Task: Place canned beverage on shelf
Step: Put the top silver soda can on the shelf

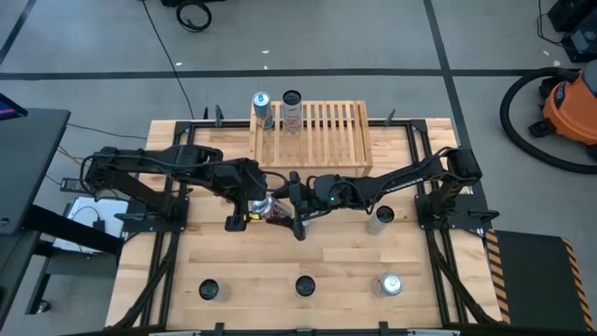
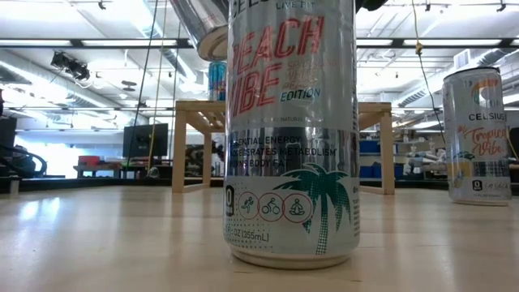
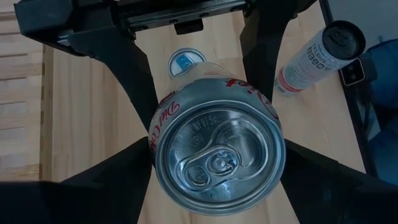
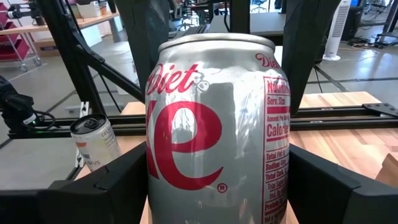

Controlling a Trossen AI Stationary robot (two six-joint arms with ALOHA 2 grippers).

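A Peach Vibe can (image 2: 292, 134) stood on the desk (image 1: 326, 266) nearest the low camera. At mid-desk, the left end effector (image 1: 256, 203) and right end effector (image 1: 297, 198) both clamped one silver Diet Coke can (image 3: 217, 158) between them. Beyond, the shelf (image 1: 312, 135) carried two cans at its left end.

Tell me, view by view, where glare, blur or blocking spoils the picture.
Low view: a Peach Vibe can stands close to the lens, hiding the middle of the shelf and carrying bright reflections. Left wrist view: the Diet Coke can fills the frame, its lid sharp with soft highlights. Right wrist view: the same can shows broad glare on its side; the room behind is softer. High view: evenly lit, no harsh shadows.
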